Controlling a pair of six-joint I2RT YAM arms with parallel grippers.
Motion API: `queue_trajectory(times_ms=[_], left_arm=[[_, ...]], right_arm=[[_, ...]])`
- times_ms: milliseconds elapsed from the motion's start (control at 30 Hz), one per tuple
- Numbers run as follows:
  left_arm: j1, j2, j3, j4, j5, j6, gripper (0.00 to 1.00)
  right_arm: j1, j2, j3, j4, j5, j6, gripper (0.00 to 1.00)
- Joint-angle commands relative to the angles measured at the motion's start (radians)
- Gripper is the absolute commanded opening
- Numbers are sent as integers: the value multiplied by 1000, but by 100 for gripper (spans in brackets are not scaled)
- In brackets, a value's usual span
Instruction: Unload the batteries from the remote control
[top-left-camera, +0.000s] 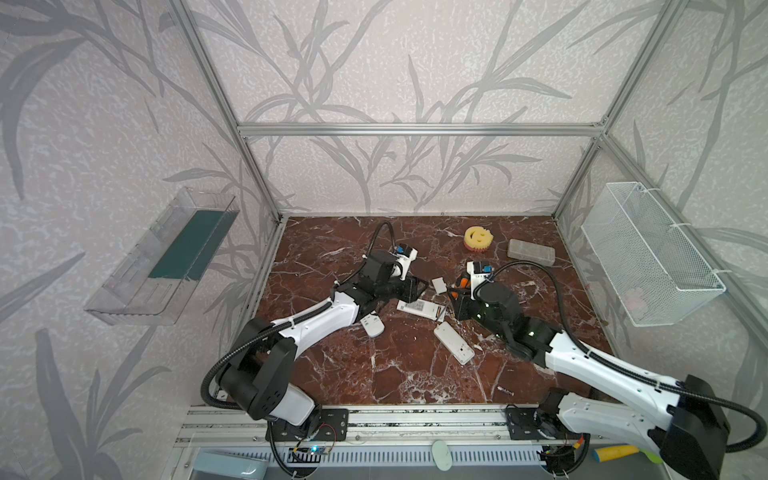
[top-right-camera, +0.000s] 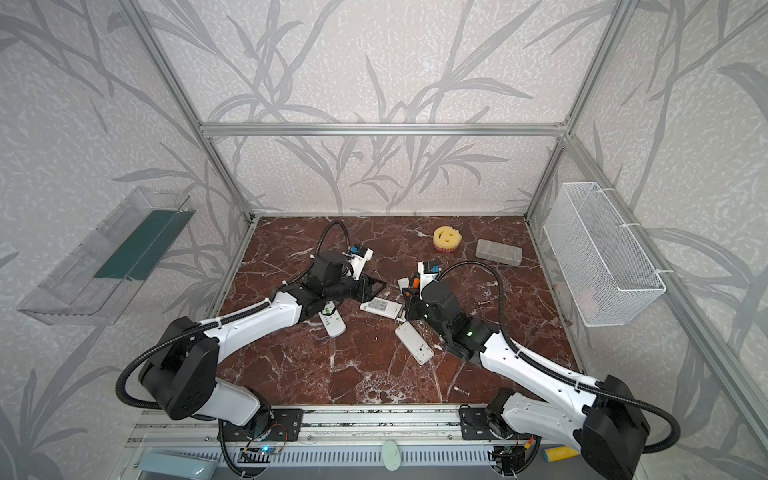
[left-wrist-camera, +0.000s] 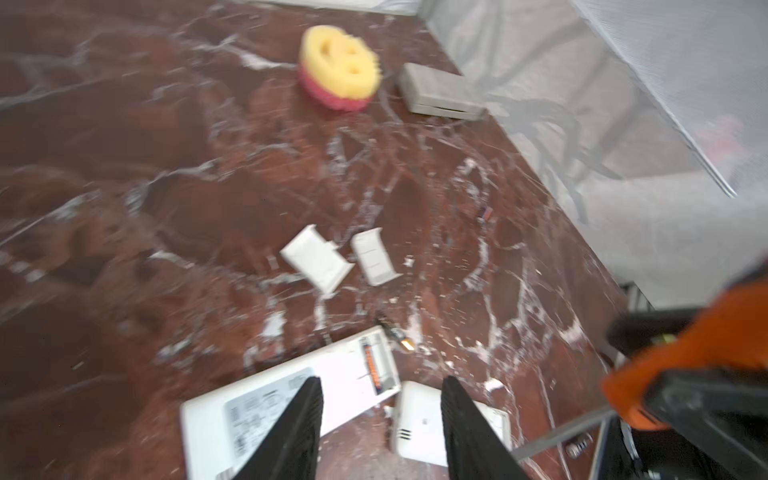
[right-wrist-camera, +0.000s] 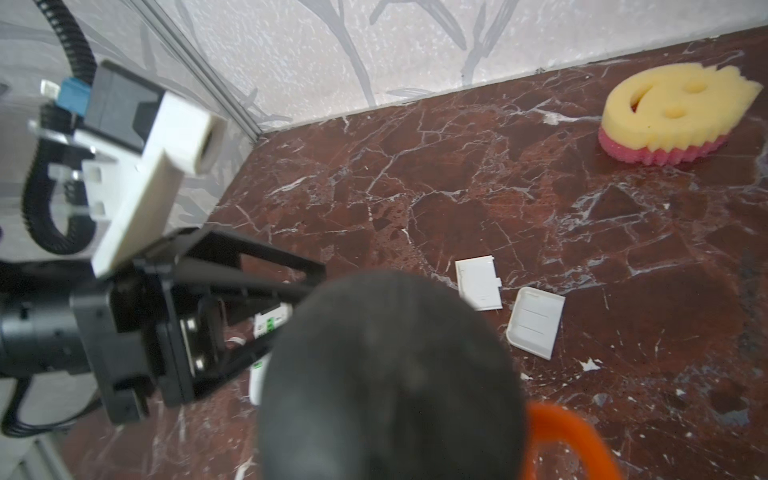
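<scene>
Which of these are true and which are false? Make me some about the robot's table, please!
The smiley sponge is yellow on top and pink underneath. True.
The right gripper holds nothing. False: it is shut on the orange-handled screwdriver.
Two white battery covers lie loose on the marble table. True.
The wire basket hangs on the left wall. False: the right wall.
The left gripper is shut. False: its fingers stand apart above the labelled remote.

Smiley sponge (top-left-camera: 478, 237), grey block (top-left-camera: 531, 251), orange-handled screwdriver (left-wrist-camera: 719, 336)
</scene>
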Motion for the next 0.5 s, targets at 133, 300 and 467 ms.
queue_trajectory(times_ms=[133,300,467], left_arm=[[72,130,31,-138,-70,-180,48],[82,226,85,-160,-37,-162,49],[84,302,117,-166,-7,-162,49]], right_arm=[[17,167,4,320,252,-126,0],[9,224,17,315,294,-141,0],[-18,267,17,287,271,-79,0]])
